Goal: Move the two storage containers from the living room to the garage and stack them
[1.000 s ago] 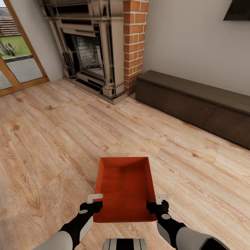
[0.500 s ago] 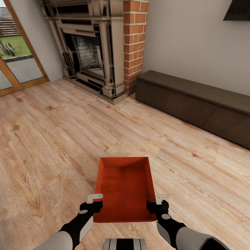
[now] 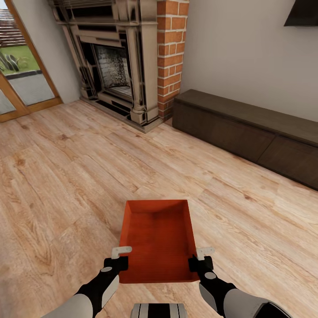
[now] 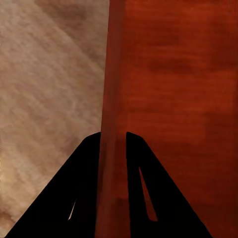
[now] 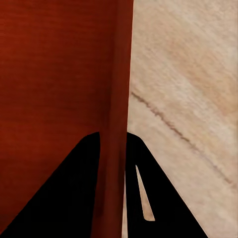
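One orange-red lidless storage container [image 3: 157,238] stands in front of me on the living room's light wood-plank flooring [image 3: 66,176], gripped between both arms. My left gripper [image 3: 118,260] is shut on its left wall [image 4: 110,99], with a dark finger [image 4: 82,193] on each side of the wall. On the opposite side, my right gripper [image 3: 199,260] is shut on the right wall [image 5: 121,89] in the same way, one finger [image 5: 163,198] outside over the planks.
A red-brick fireplace [image 3: 132,57] stands ahead at the back. A long low dark cabinet [image 3: 247,132] runs along the right wall. Wood-framed glass doors [image 3: 22,66] are at the far left. Open plank flooring lies between me and them.
The container has shifted slightly toward me and a touch left, as both grippers closed on its walls. The room has not moved in view.
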